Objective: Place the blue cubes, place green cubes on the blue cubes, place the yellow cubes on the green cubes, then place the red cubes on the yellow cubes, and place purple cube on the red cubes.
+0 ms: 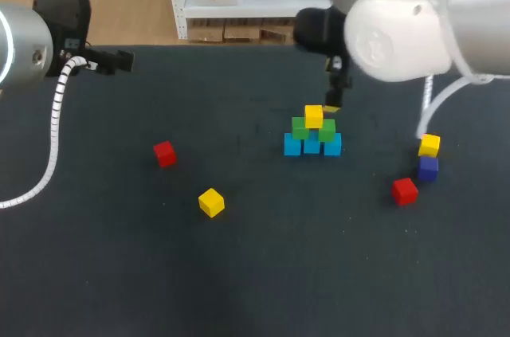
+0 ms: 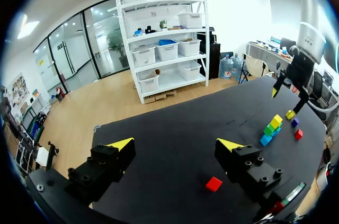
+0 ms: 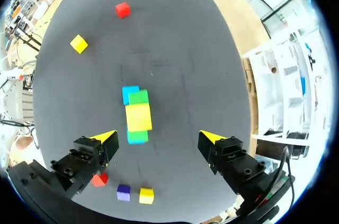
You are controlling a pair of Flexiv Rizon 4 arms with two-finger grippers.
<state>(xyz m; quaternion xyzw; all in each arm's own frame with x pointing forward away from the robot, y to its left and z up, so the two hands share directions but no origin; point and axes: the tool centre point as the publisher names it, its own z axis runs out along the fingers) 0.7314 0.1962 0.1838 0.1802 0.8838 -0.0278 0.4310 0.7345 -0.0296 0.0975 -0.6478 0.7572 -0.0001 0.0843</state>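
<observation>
Three blue cubes stand in a row mid-table, with two green cubes on them and one yellow cube on top. My right gripper hangs open just above and behind this pile. From its wrist the yellow cube lies below, free between the spread fingers of the right gripper. Loose cubes lie around: red, yellow, yellow, purple and red. My left gripper is open and empty at the far left.
The loose red cube lies on the dark mat a little ahead of my left gripper. Near the right edge, the purple cube and a yellow cube sit side by side, with a red cube close by.
</observation>
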